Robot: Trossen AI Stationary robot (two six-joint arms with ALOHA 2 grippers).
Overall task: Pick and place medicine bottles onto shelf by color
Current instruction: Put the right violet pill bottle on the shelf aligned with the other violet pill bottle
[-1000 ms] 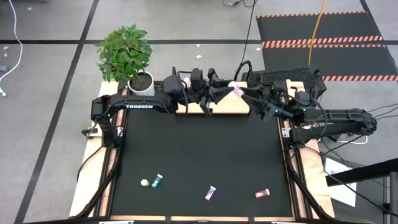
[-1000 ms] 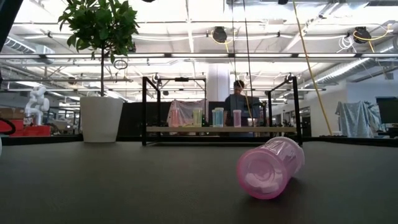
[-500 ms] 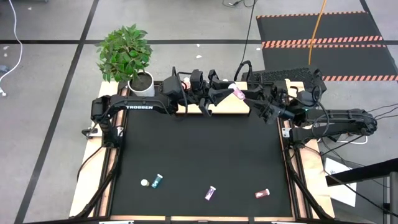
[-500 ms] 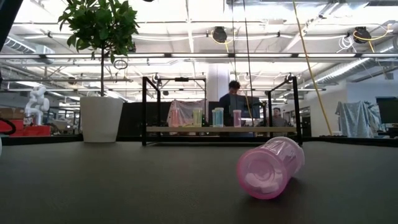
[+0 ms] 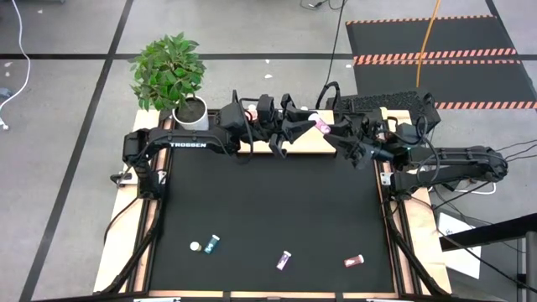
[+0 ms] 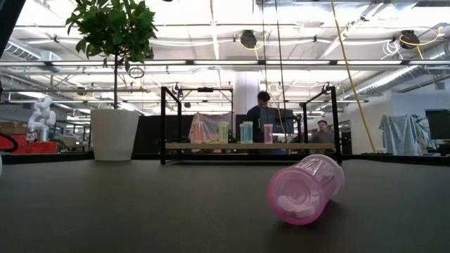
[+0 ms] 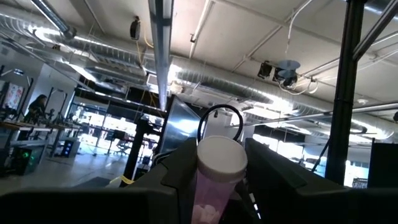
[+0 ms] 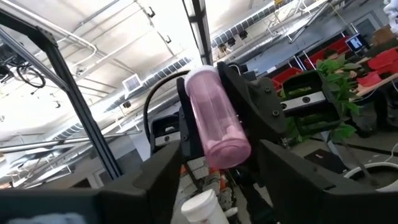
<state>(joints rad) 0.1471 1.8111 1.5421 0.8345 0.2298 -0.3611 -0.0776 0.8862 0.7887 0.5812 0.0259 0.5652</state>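
A pink bottle (image 5: 320, 124) with a white cap is held in the air over the tan shelf (image 5: 306, 144) at the table's far edge. My left gripper (image 5: 310, 126) reaches it from the left and is shut on it. My right gripper (image 5: 336, 134) faces it from the right and is open. Its fingers (image 8: 292, 171) stand on either side of the bottle's bottom end (image 8: 227, 149), apart from it. Several bottles (image 6: 247, 132) stand upright on the shelf (image 6: 246, 146). A teal bottle (image 5: 213, 243), a purple one (image 5: 284, 260) and a pink one (image 5: 354, 261) lie on their sides on the black table. My left gripper pinches the pink bottle's body (image 8: 200, 124) between its two fingers (image 8: 258, 102), one on each side, below the cap (image 7: 221, 158). The fingers come about level from the table's left. The bottle is lifted clear of the shelf and tilted, its bottom end toward my right gripper.
A potted plant in a white pot (image 5: 191, 113) stands at the shelf's left end. Black frame posts (image 6: 163, 123) rise at the shelf's ends. People stand in the room beyond the shelf (image 6: 266, 112).
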